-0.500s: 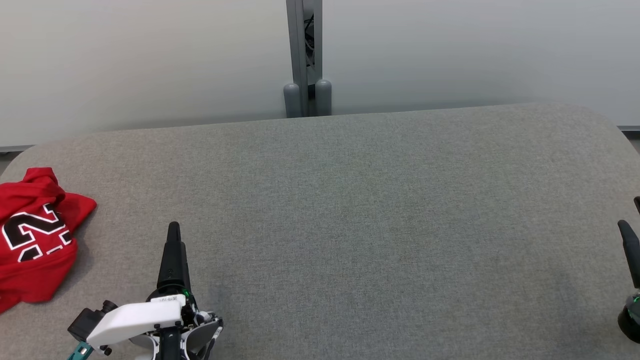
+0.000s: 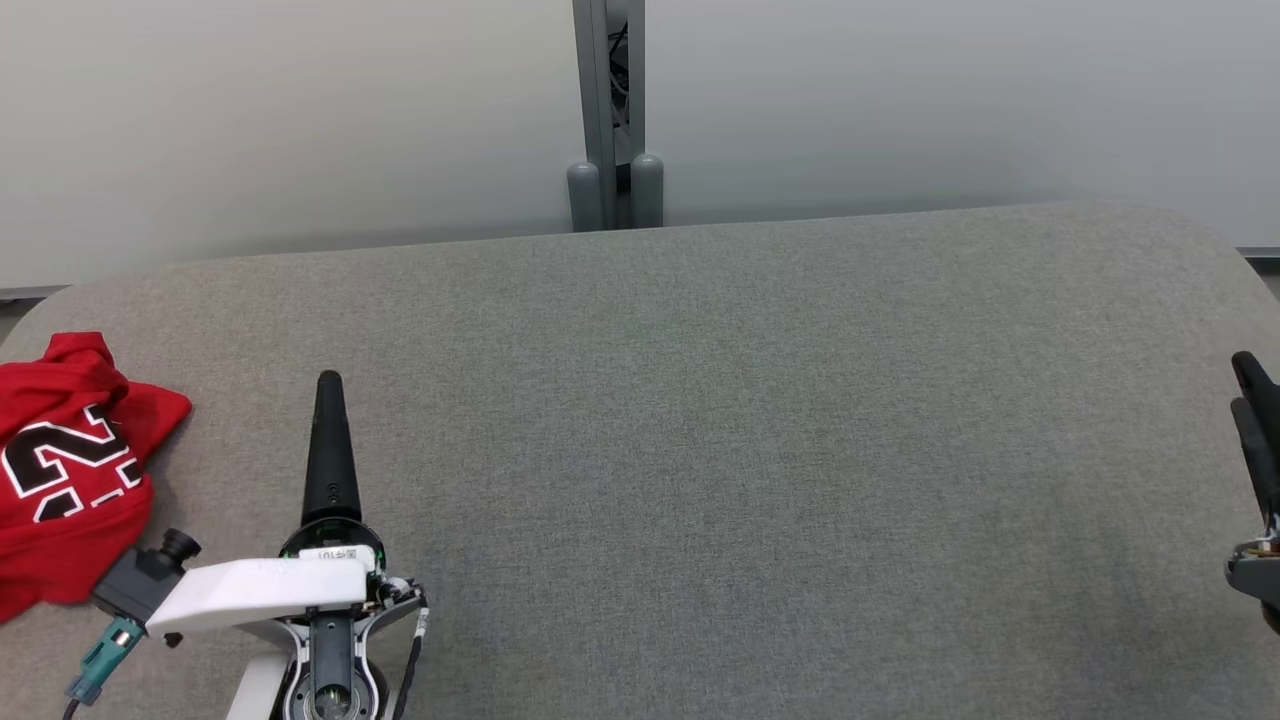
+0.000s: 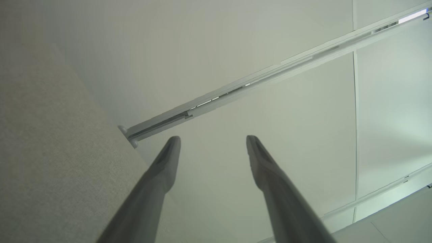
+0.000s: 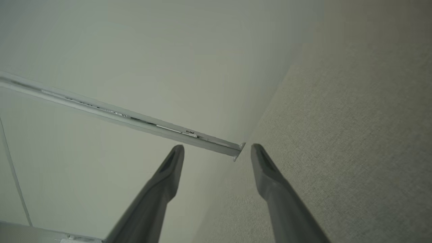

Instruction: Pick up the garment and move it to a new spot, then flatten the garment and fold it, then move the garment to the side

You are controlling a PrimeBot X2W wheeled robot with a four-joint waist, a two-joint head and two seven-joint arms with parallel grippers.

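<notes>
At your nine o'clock, the crumpled red garment point(image 2: 70, 480) lies on the grey table point(image 2: 700, 400). Just right of it, your left pincer point(image 2: 328, 385) points toward twelve, fingers spread. At three o'clock, your right pincer point(image 2: 1250, 380) is spread too.

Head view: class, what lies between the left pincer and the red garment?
A bare stretch of grey cloth surface separates the left pincer from the red garment, as the head view shows.
</notes>
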